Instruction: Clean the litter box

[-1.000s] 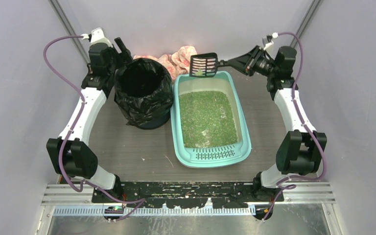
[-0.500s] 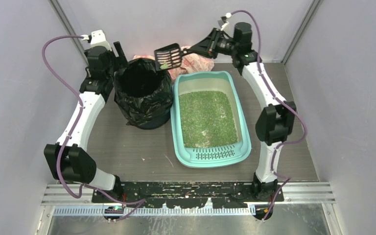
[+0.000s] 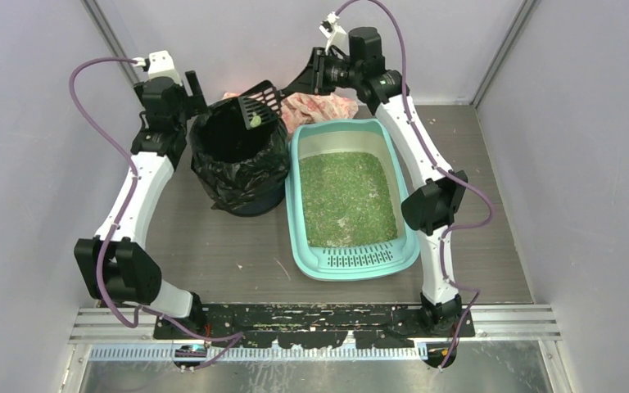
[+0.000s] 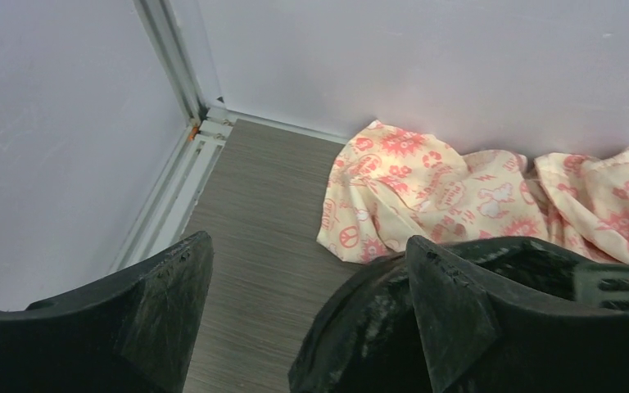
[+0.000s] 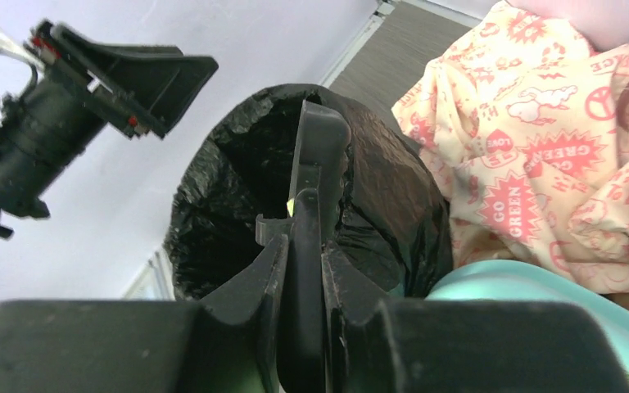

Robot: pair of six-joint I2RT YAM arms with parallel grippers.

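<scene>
1. Top view: the litter box [image 3: 296, 214] lies on the surface [image 3: 213, 246] just right of the bin [image 3: 246, 187], with its slotted lip toward the arms. It holds green litter [image 3: 348, 196] with a pale patch near the front. The bin's black bag gapes open, and its inside is too dark to read. A scoop [image 3: 255, 105] tilts over the bin's far rim with a small green clump on its grid. The right gripper [image 3: 296, 83] has its fingers pinching the scoop's handle. The left gripper [image 3: 190, 84] hangs behind the bin's left rim, fingers spread and holding nothing. A cloth [image 3: 321, 106] is bunched against the back wall.
2. Left wrist: the fingers [image 4: 160, 303] stand wide apart. One is over bare surface and the other is at the bag's rim; I cannot tell whether it touches. The cloth lies beyond.
3. Right wrist: the fingers [image 5: 250, 282] press onto the handle from both sides. The scoop is edge-on above the bin's mouth, and the box's teal rim shows at lower right.
</scene>
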